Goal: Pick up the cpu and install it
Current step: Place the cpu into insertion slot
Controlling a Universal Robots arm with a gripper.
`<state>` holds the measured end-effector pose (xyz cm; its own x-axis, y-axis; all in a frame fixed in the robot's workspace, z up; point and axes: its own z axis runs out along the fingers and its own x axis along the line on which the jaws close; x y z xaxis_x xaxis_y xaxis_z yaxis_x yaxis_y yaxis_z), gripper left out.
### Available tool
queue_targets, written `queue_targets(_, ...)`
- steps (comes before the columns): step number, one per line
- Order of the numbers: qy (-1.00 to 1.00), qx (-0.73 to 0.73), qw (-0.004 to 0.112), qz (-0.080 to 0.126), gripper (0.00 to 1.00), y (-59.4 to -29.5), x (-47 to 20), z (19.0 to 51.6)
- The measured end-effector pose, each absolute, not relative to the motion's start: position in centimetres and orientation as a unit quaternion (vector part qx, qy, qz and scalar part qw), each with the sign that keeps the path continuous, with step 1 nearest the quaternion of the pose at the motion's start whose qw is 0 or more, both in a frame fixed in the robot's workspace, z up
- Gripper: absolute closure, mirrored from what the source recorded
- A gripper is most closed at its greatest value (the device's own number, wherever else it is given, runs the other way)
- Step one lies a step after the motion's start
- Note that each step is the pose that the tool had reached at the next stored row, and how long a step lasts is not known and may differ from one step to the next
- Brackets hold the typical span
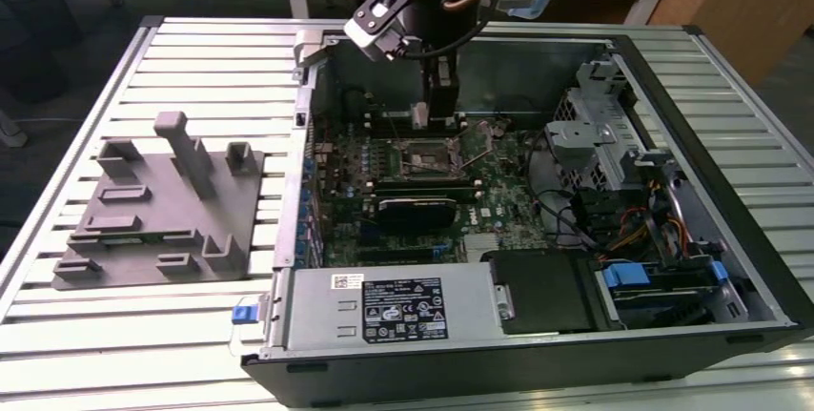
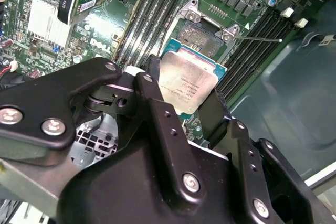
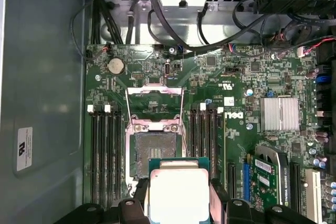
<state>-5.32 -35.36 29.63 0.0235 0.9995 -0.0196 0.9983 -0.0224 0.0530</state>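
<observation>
Gripper [image 2: 182, 95] pinches cpu [image 3: 178, 195] by opposite edges, chip hanging over motherboard [image 3: 236, 93] near open socket [image 3: 156, 153], load frame [image 3: 155, 106] raised. Risks: misaligned or tilted seating could bend socket contacts; thin edge grip could let chip slip, dropping onto board components.
</observation>
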Motion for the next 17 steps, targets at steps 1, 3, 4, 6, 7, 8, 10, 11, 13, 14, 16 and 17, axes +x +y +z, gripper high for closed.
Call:
queue_targets(1, 0.699, 0.715, 0.026, 0.012, 0.46, -35.36, -5.32, 29.6)
queue_targets(3, 0.699, 0.715, 0.026, 0.012, 0.46, -35.36, -5.32, 29.55)
queue_targets(4, 0.699, 0.715, 0.026, 0.012, 0.46, -35.36, -5.32, 29.52)
queue_targets(6, 0.699, 0.715, 0.026, 0.012, 0.46, -35.36, -5.32, 29.47)
queue_targets(7, 0.699, 0.715, 0.026, 0.012, 0.46, -35.36, -5.32, 29.45)
queue_targets(8, 0.699, 0.715, 0.026, 0.012, 0.46, -35.36, -5.32, 29.43)
queue_targets(10, 0.699, 0.715, 0.026, 0.012, 0.46, -35.35, -5.32, 29.38)
queue_targets(11, 0.699, 0.715, 0.026, 0.012, 0.46, -35.35, -5.32, 29.36)
queue_targets(13, 0.699, 0.715, 0.026, 0.012, 0.46, -35.35, -5.32, 29.32)
queue_targets(14, 0.698, 0.715, 0.026, 0.012, 0.46, -35.34, -5.31, 29.29)
queue_targets(16, 0.698, 0.715, 0.026, 0.012, 0.46, -35.33, -5.31, 29.23)
queue_targets(17, 0.698, 0.715, 0.026, 0.012, 0.46, -35.32, -5.32, 29.2)
